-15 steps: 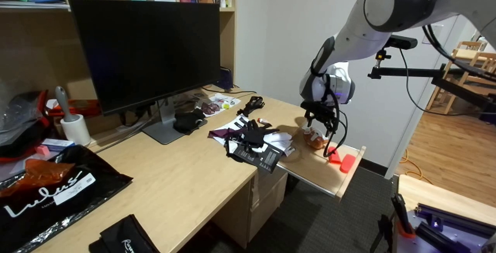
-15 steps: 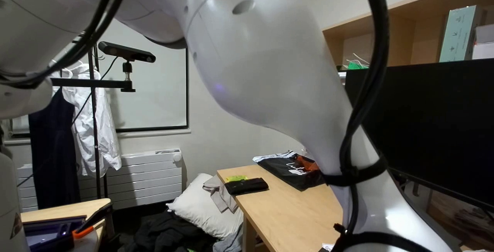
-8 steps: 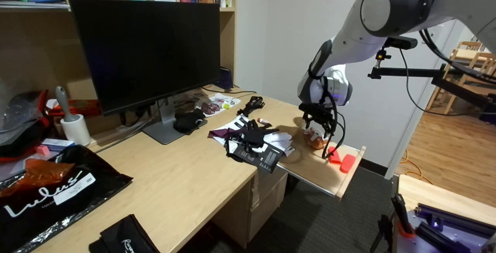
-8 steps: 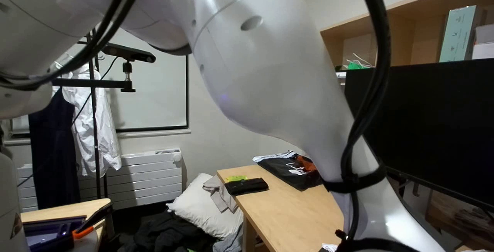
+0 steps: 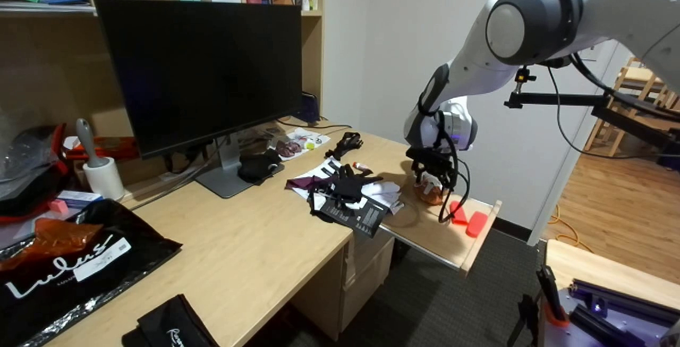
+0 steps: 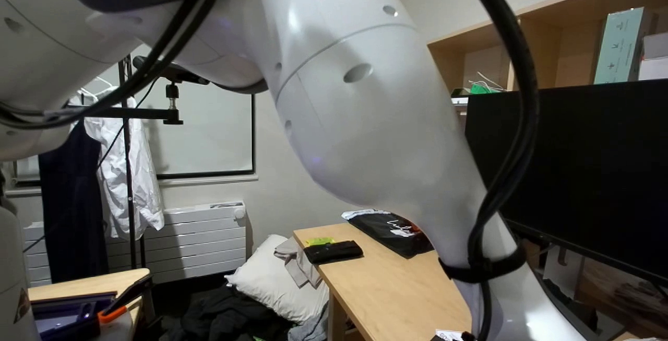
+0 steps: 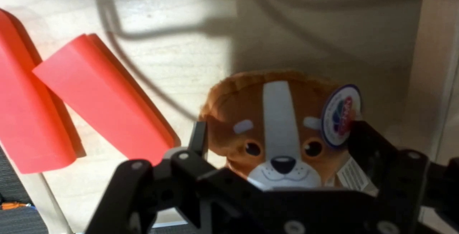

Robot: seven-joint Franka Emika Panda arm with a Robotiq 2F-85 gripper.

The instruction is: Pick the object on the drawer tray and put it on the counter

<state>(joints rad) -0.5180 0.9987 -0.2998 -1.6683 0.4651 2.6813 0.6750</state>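
Observation:
The object is a plush dog head [image 7: 281, 119], brown-orange with a white stripe and muzzle and a round paper tag. It rests on the drawer tray [image 7: 172, 65]; an exterior view also shows it [image 5: 428, 194], partly behind the gripper. My gripper [image 7: 279, 128] is open, with one finger on each side of the plush. The right finger overlaps the tag's edge; contact cannot be told. In an exterior view the gripper [image 5: 433, 174] is low over the plush. The counter [image 5: 249, 235] is the large light-wood desktop, partly visible in an exterior view [image 6: 391, 283].
Two red-orange pieces [image 5: 476, 223] lie on the tray by its front lip [image 5: 481, 238]. Gloves and papers [image 5: 350, 193] lie on the desktop beside the tray. A monitor [image 5: 207, 70], a black bag [image 5: 79, 267] and a black pouch [image 5: 170, 326] are on the desktop.
The arm has moved downward and slightly left in an exterior view, bringing the gripper lower around the plush. The plush and tray have not visibly moved.

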